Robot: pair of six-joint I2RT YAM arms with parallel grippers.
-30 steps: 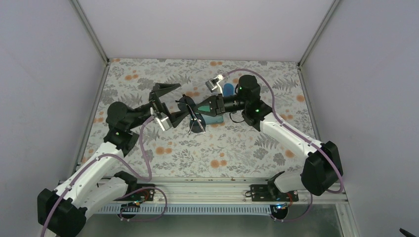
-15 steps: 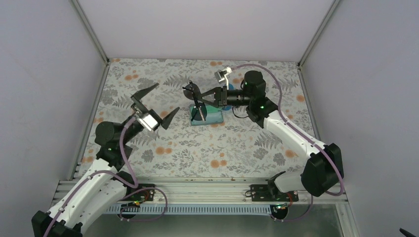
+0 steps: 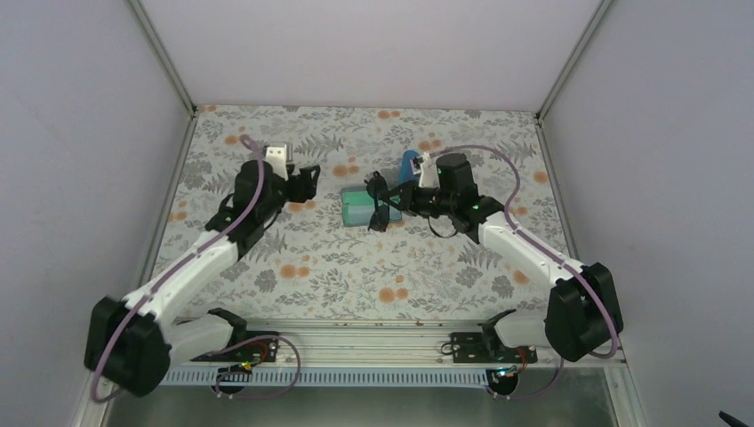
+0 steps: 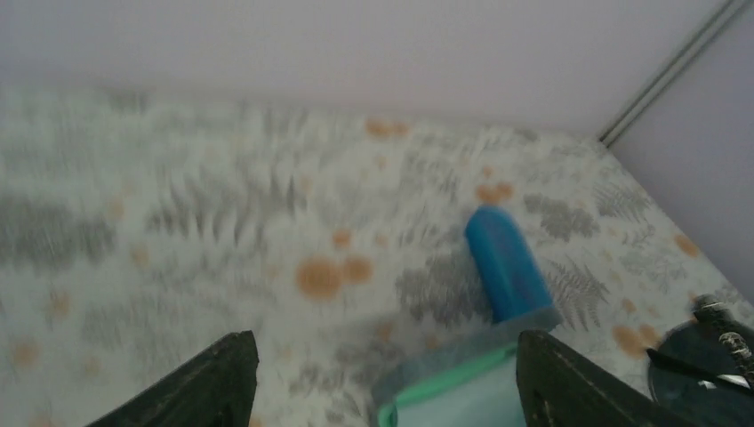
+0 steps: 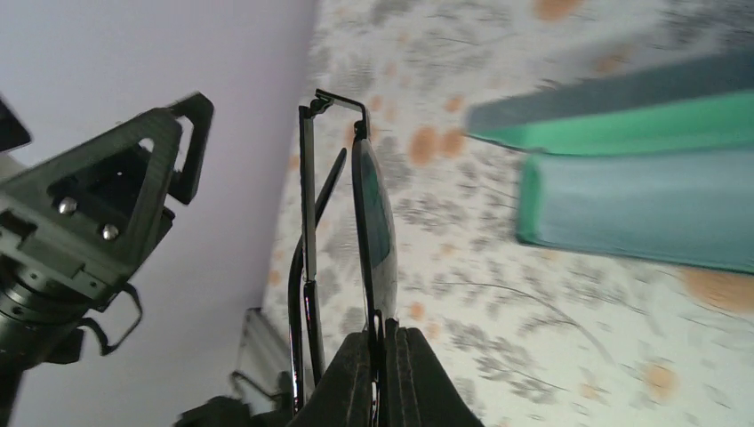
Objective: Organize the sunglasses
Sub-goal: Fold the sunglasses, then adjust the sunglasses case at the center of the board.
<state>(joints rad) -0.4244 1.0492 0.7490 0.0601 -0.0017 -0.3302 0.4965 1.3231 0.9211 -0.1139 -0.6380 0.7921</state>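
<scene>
The black-framed sunglasses [image 3: 377,201] [image 5: 372,213] with dark lenses hang well above the middle of an open grey case with a green lining [image 3: 356,207] [image 5: 636,133]. My right gripper [image 3: 397,199] [image 5: 384,333] is shut on the sunglasses' frame, with the temples folded out beside the lens. My left gripper [image 3: 303,185] [image 4: 386,338] stands open with nothing between its fingers, a short way left of the case and pointing at it. The left wrist view shows the case's corner [image 4: 449,391] low between the fingers and a dark lens [image 4: 698,369] at the far right.
A closed blue case [image 3: 409,162] [image 4: 505,265] lies behind the open one. The floral table cover [image 3: 356,267] is bounded by grey walls at the back and sides. The left gripper's body [image 5: 98,209] looms at the left of the right wrist view.
My left arm has swung away from the sunglasses and now reaches farther back on the left, its jaws a little narrower. My right gripper has carried the sunglasses down toward the open case.
</scene>
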